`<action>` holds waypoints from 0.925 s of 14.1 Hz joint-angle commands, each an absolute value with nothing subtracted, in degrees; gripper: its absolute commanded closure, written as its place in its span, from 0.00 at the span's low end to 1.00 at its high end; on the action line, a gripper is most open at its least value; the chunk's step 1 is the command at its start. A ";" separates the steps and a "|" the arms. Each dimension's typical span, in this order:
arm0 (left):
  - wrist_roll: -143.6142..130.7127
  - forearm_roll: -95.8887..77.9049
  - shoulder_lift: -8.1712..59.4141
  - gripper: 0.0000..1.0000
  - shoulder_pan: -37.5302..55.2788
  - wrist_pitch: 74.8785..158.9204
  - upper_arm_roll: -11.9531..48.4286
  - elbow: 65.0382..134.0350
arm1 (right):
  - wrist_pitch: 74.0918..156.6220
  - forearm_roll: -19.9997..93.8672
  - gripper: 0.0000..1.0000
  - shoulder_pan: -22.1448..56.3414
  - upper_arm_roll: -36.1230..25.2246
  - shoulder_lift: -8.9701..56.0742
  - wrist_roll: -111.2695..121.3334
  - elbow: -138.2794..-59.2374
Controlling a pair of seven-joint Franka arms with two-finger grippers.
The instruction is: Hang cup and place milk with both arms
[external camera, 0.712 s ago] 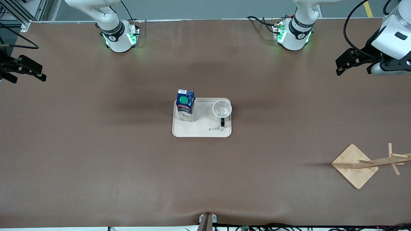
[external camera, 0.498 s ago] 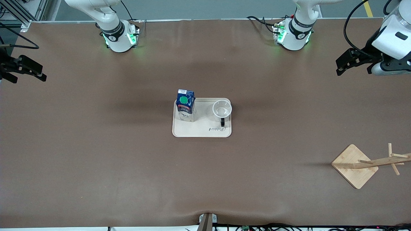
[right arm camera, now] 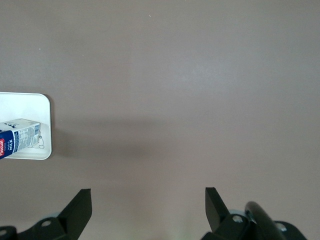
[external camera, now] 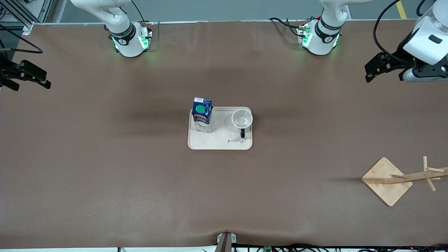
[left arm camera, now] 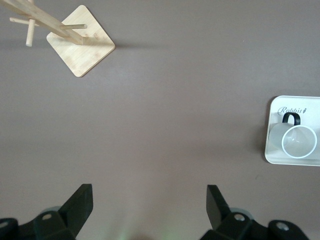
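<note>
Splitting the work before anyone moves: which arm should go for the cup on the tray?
Probably the left. The cup sits at the tray's end toward the left arm, and the wooden cup rack is at that end too. The left gripper is open; the right gripper suits the milk.

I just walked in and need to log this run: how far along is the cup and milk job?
Nothing looks done yet. The cup and the milk both stand on the tray, and the wooden rack at the left arm's end of the table holds nothing. Nothing is in hand: the left gripper and the right gripper are open, up over the table's ends. Both pickups, the hanging and the placing remain.
</note>
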State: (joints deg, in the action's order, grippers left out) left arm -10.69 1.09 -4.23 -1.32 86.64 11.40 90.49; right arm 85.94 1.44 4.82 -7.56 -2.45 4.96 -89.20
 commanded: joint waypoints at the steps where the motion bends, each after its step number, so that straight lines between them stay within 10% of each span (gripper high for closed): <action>1: -13.78 0.35 -2.03 0.00 -0.79 87.45 14.84 90.26 | 85.87 1.14 0.00 3.69 -6.77 -1.85 5.80 -88.95; 13: -41.02 1.32 11.33 0.00 8.07 110.80 24.35 101.85 | 85.78 1.14 0.00 4.31 -6.68 0.09 5.80 -87.80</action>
State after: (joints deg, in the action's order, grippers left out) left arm -37.19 0.93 10.74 5.90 106.19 24.44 98.27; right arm 86.26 1.44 4.83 -7.23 -0.49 5.18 -89.07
